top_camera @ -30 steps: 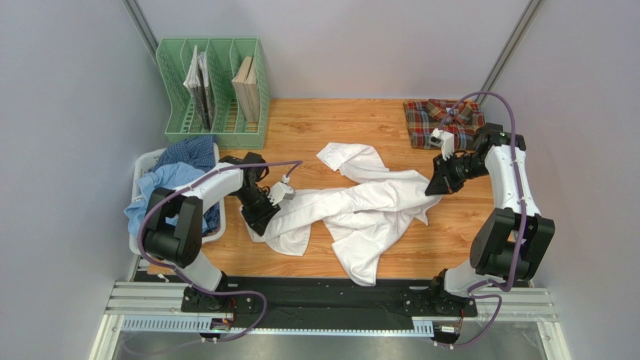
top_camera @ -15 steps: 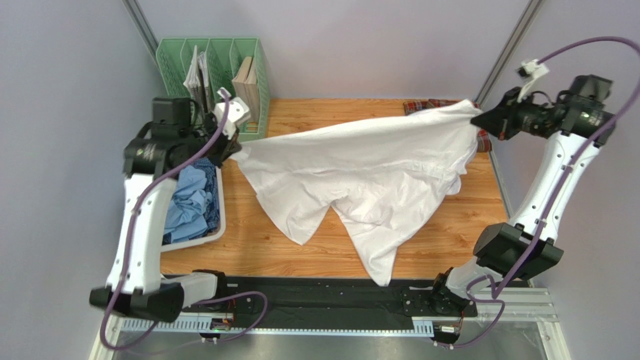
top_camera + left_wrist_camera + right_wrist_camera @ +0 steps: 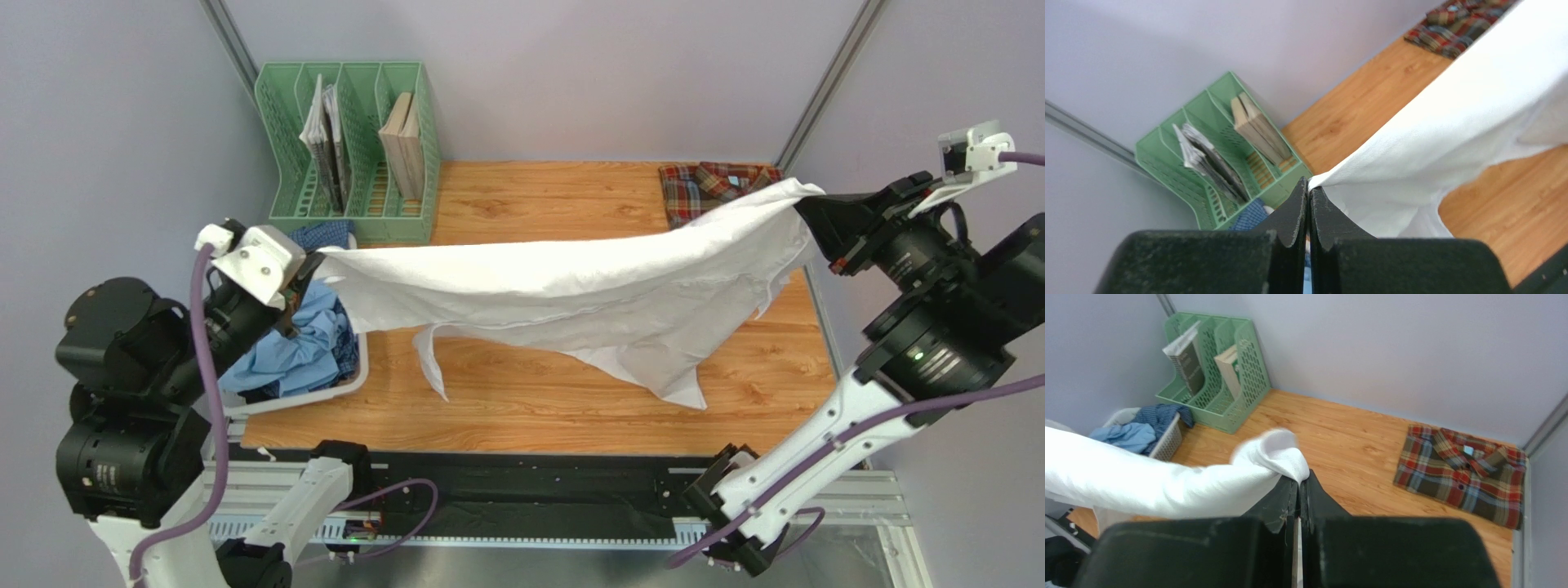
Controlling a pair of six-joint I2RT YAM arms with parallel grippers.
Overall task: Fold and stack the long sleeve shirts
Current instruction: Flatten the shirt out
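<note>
White shirt (image 3: pixel 577 288) hangs in the air, pulled out long between your two grippers. Your left gripper (image 3: pixel 1309 188) is pinched tight on one corner of the cloth, with the shirt edge squeezed between its two fingers. Close under that gripper sits the white basket (image 3: pixel 321 392). The light blue shirt (image 3: pixel 288 349) and the dark blue checked shirt (image 3: pixel 321 233) are bunched up inside it. Past the left gripper, at the back, stands the green rack (image 3: pixel 350 184) with books in it. Between the grippers the shirt sags, and a sleeve and a pointed flap dangle toward the wooden worktop (image 3: pixel 540 392). Your right gripper (image 3: pixel 1298 478) is clamped on the other end of the shirt. Beyond and below it, the plaid shirt (image 3: pixel 1462 474) lies folded flat on the worktop.
</note>
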